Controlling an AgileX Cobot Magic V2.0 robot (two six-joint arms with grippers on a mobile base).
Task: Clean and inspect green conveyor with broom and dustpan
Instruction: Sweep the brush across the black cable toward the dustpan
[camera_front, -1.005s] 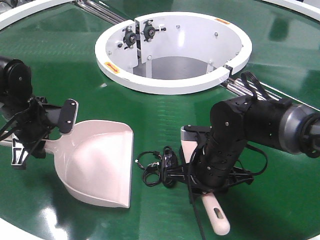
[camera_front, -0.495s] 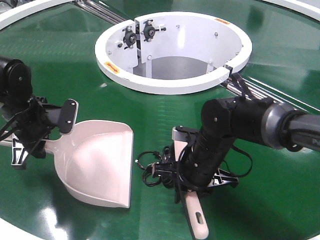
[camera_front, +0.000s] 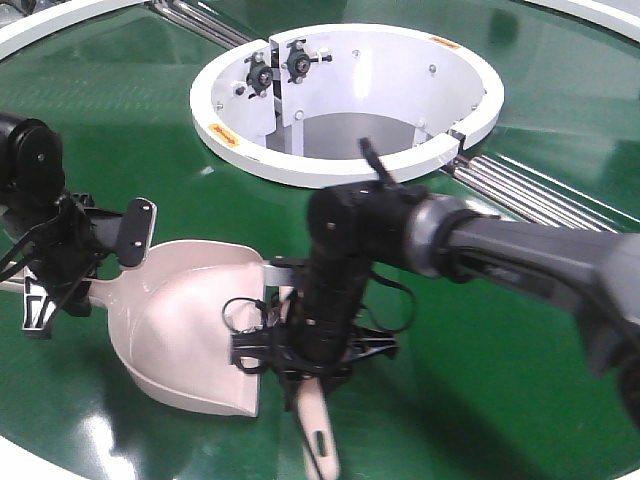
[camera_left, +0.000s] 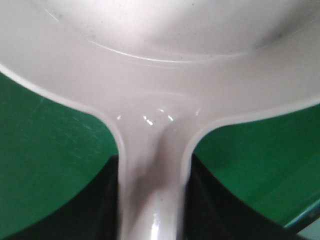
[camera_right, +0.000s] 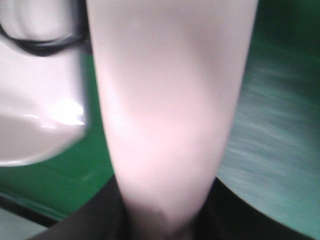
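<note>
green ribbed belt of the conveyor (camera_front: 480, 400) fills the scene, with its white ring hub (camera_front: 345, 170) behind and steel rollers (camera_front: 520, 190) to the right of it. the pale pink dustpan (camera_front: 190, 330) rests on the belt at the left, mouth facing right. the left gripper (camera_front: 80, 262) is closed around its handle (camera_left: 152, 200). the right gripper (camera_front: 310, 350) clamps the beige broom (camera_front: 318, 430) from above. the broom's handle points toward the near edge, and its brush end sits just beside the dustpan's mouth. a tangle of black wire (camera_front: 240, 310) lies at the mouth, one loop over the lip.
</note>
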